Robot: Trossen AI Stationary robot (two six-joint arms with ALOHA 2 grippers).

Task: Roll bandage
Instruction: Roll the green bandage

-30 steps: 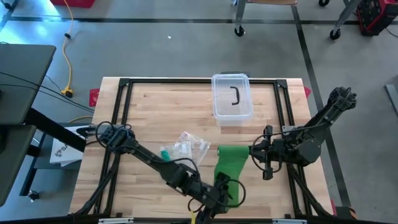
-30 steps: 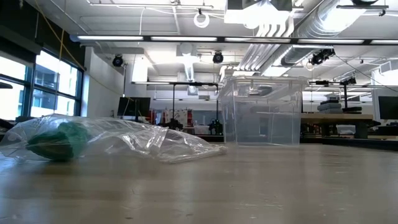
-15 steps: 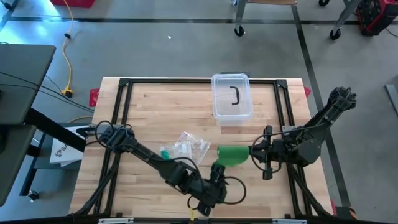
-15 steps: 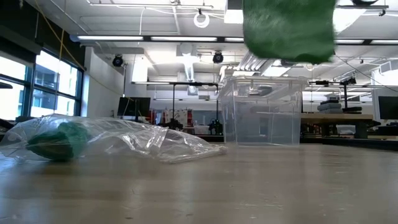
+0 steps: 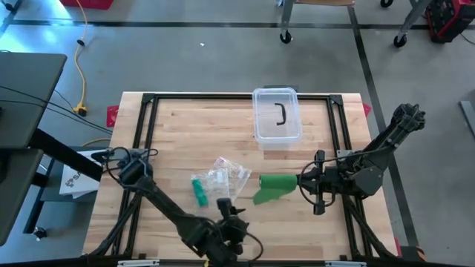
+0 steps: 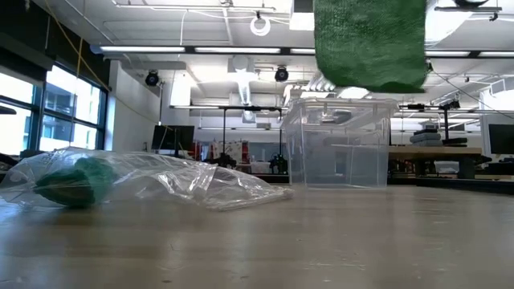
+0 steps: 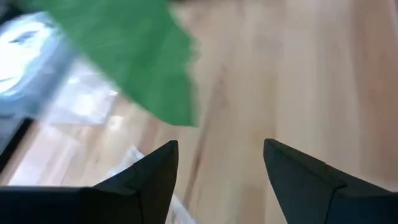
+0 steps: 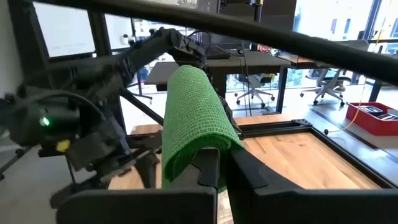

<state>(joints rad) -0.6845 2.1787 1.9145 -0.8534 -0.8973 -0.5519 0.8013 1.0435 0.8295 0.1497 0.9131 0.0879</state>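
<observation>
The green bandage (image 5: pixel 273 187) hangs as a short strip from my right gripper (image 5: pixel 300 182), which stands shut right of the table's middle. In the low view its lower edge (image 6: pixel 369 80) is well above the wood. My left gripper (image 5: pixel 228 208) is open near the front edge, left of the bandage and apart from it. The left wrist view shows the bandage (image 7: pixel 143 62) beyond the open fingers (image 7: pixel 221 155), with nothing between them. A second green roll (image 5: pixel 199 191) lies in a clear plastic bag (image 5: pixel 226 174) on the table. My right gripper holds one end of the bandage's rolled part (image 8: pixel 205 140), which sticks out beyond the shut fingers and hides their tips. The fingers are level and point toward the table's left. The rest of the strip hangs below them, slack and clear of the table.
A clear lidded container (image 5: pixel 277 115) stands at the far middle of the table. A black frame (image 5: pixel 148 100) runs around the tabletop. Bare wood lies at the near right and far left.
A second ago the bandage stretched from my right gripper toward the near edge, with my left gripper at its near end. That end came up toward my right gripper, and the strip now hangs short. My left gripper has turned, sunk and moved left, away from the bandage.
</observation>
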